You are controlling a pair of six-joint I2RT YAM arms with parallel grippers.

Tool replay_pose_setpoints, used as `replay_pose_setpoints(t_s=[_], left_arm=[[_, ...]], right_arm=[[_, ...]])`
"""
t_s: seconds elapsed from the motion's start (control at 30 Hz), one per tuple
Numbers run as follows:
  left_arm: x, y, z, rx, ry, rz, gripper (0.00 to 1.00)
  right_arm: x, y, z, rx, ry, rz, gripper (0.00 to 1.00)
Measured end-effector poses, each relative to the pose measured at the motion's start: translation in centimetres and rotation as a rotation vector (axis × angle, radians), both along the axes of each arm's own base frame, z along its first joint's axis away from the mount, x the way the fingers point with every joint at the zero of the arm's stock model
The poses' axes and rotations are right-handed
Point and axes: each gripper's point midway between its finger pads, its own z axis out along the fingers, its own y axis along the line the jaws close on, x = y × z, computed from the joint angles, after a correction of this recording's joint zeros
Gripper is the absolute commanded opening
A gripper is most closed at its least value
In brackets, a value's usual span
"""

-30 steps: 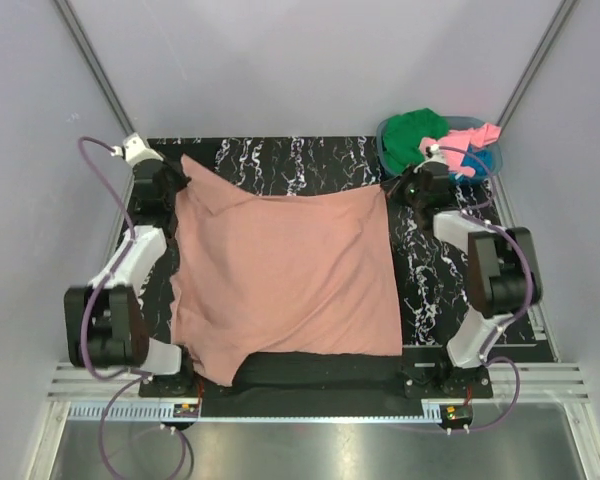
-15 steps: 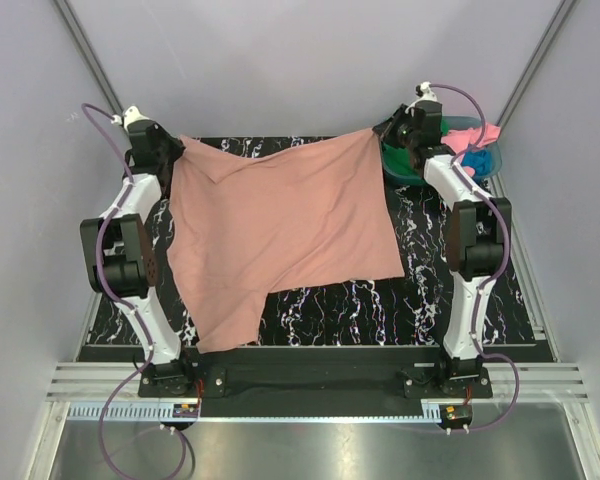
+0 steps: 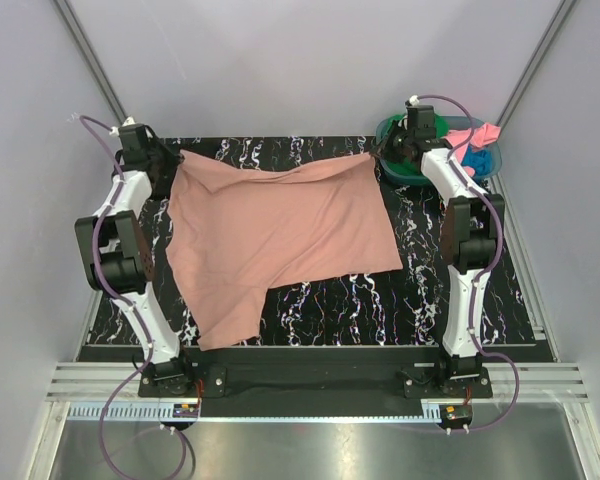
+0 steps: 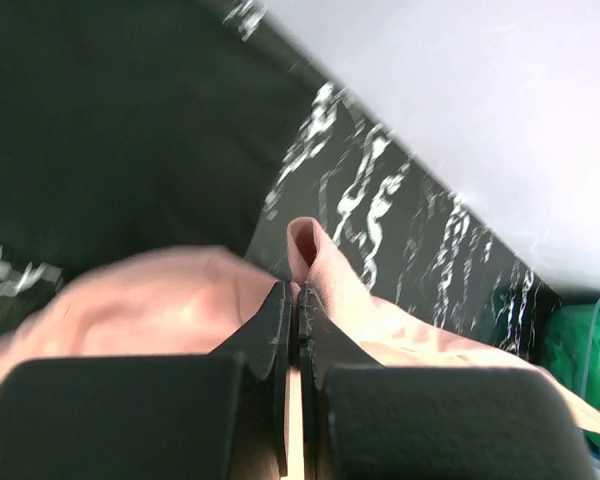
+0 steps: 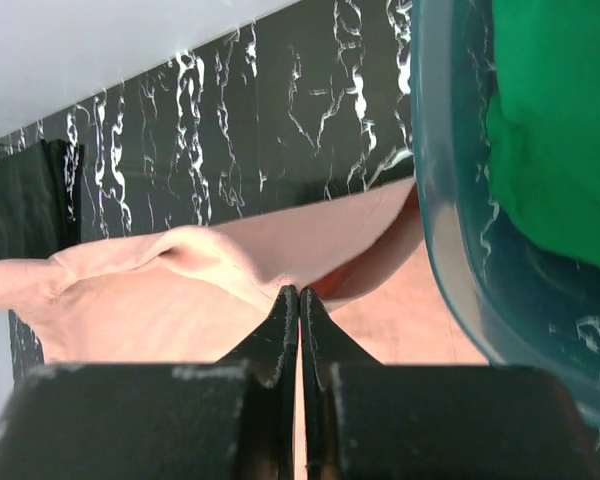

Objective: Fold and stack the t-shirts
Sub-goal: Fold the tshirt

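Top view, salmon-pink t-shirt (image 3: 280, 235): It is spread out over the far half of the desk (image 3: 340, 300). Its top edge hangs slack along the far side. One bottom corner hangs toward the near left.
Top view, left end effector (image 3: 166, 165): It is at the far left and clenched on the shirt's top left corner.
Top view, right end effector (image 3: 382, 152): It is at the far right, just beside the teal basket (image 3: 400, 172), and clenched on the top right corner.
Top view, other shirts: The green t-shirt (image 3: 392, 130), bright pink t-shirt (image 3: 478, 135) and blue t-shirt (image 3: 480, 160) sit in the basket.
Left wrist view: The two fingers are pressed together with a fold of salmon cloth pinched between them.
Right wrist view: The fingers are shut on a salmon edge. The basket wall and green cloth are close on the right.
How far along: I think this is only the start. The first shirt is being laid flat. No fold is made and no stack shows. The basket shirts wait.
Change from before: A second ago the shirt lay lower, down to the near edge, and the arms were bent. Now both arms reach far and the shirt has moved up the desk.
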Motion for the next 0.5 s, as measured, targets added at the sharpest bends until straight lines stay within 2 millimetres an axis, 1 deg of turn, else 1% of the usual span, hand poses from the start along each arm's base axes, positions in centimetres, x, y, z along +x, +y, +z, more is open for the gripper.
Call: replay_pose_setpoints(t_s=[0.1,0.2,0.27,0.37,0.5], left_arm=[[-1.4,0.4,-1.2,-0.04,0.075,0.012,0.0],[-2.9,0.3,-1.8,-0.079,0.142,0.015,0.0],[-4.1,-0.1,-1.5,-0.112,0.176,0.004,0.0],[-5.3,-0.7,-0.9,-0.149,0.199,-0.012,0.0],[-8.1,-1.9,-0.9,-0.196,0.246,-0.028,0.0]], right_arm=[[-0.7,0.0,0.4,-0.002,0.046,0.004,0.0],[-1.4,-0.1,0.8,-0.004,0.083,0.012,0.0],[-2.0,-0.2,0.8,-0.008,0.108,0.022,0.0],[-3.0,-0.5,0.0,-0.019,0.16,0.033,0.0],[-4.4,-1.0,-1.0,-0.027,0.229,0.039,0.0]])
